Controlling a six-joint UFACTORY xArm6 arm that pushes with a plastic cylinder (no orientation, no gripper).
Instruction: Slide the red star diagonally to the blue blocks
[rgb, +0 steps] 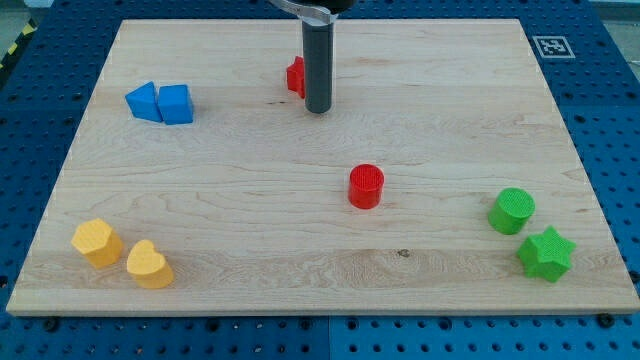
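The red star (296, 76) lies near the view's top centre, its right part hidden behind my rod. My tip (318, 109) rests on the board just right of and slightly below the star, touching or nearly touching it. Two blue blocks sit side by side at the view's upper left: a blue triangular block (143, 101) and a blue cube (175, 104). They lie left of the star and a little lower.
A red cylinder (366, 186) stands at the centre. A green cylinder (512, 210) and a green star (545, 254) are at the lower right. Two yellow blocks (97, 242) (149, 265) are at the lower left. The wooden board (450, 100) ends on blue pegboard.
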